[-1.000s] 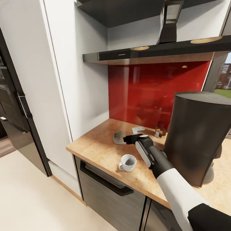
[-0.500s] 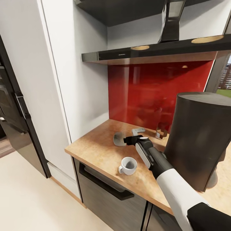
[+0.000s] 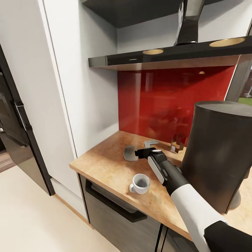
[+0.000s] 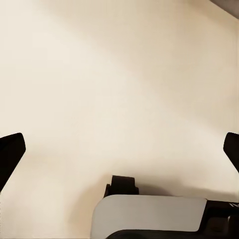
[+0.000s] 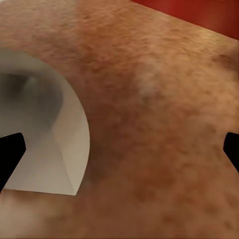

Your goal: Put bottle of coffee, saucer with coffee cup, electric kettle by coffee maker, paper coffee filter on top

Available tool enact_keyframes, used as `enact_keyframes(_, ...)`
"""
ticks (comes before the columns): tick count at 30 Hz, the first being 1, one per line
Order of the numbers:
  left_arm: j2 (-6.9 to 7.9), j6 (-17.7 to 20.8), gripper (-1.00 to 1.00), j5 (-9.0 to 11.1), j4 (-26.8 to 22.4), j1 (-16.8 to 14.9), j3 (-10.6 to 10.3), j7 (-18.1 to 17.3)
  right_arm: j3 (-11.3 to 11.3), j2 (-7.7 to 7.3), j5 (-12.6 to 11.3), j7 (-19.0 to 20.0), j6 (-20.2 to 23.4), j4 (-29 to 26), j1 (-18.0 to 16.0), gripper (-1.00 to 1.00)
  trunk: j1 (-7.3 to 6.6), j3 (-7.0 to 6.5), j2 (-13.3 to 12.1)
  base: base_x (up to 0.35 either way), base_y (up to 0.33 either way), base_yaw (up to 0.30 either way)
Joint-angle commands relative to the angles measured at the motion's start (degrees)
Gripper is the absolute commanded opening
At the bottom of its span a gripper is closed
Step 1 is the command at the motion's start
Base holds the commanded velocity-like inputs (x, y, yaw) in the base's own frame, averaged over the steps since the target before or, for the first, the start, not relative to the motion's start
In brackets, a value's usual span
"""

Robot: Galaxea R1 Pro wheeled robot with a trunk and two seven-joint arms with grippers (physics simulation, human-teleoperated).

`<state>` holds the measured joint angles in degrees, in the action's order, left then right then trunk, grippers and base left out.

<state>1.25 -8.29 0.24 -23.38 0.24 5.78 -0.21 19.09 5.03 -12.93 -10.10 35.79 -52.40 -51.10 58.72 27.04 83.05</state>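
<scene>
My right gripper (image 3: 139, 153) (image 5: 119, 154) hovers open just over the kitchen countertop (image 3: 105, 161), right beside the white-grey paper coffee filter (image 3: 130, 153) (image 5: 42, 134). The white coffee cup (image 3: 140, 183) stands upright near the counter's front edge, apart from the gripper. The tall dark coffee maker (image 3: 217, 154) stands close on the right of my forearm. Above, the glossy black kitchen shelf (image 3: 164, 56) runs over the red splashback. A small dark item with a white patch (image 3: 176, 144) sits behind the coffee maker; I cannot tell if it is the bottle of coffee. The left gripper (image 4: 119, 154) hangs open over the floor. Saucer and electric kettle are out of view.
A small grey object (image 3: 151, 142) lies by the red splashback (image 3: 168, 101). A white tall cabinet (image 3: 70, 87) bounds the counter's left end, with a dark appliance (image 3: 14, 122) beyond it. A drawer handle (image 3: 115, 203) juts out below the counter. Cream floor (image 3: 31, 217) lies at the left.
The whole view has drifted slightly, so the camera moved. My right gripper stays open beside the filter and the cup has not been touched.
</scene>
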Motion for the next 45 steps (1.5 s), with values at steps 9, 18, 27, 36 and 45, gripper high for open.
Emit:
enact_keyframes(9, -0.01, -0.1, 1.0, 0.0, -0.1, 0.0, 0.1, 0.0, 0.2, -0.02, -0.6, -0.5, 0.1, 0.9, -0.1, 1.0, 0.01, 0.05, 0.0, 0.069, 0.053, 0.0)
enact_keyframes(18, -0.01, -0.1, 1.0, 0.0, -0.1, 0.0, 0.1, 0.0, 0.2, -0.02, -0.6, -0.5, 0.1, 1.5, -0.1, 1.0, 0.01, 0.05, 0.0, 0.01, 0.008, 0.0)
enact_keyframes(27, -0.01, -0.1, 1.0, 0.0, -0.1, 0.0, 0.1, 0.0, 0.2, -0.02, -0.6, -0.5, 0.0, 1.8, -0.1, 1.0, 0.01, 0.05, 0.0, 0.105, 0.001, 0.0)
enact_keyframes(36, -0.01, -0.1, 1.0, 0.0, -0.1, 0.0, 0.2, 0.0, 0.2, -0.02, -0.6, -0.5, -0.1, 1.9, -0.1, 1.0, 0.01, 0.05, 0.0, 0.037, 0.0, 0.0)
enact_keyframes(45, -0.01, -0.7, 1.0, 0.0, -0.1, 0.0, 0.2, 0.0, 0.5, 0.02, -0.6, -0.4, -5.3, 5.1, -0.1, 1.0, 0.01, 0.05, 0.0, 0.002, 0.0, 0.0)
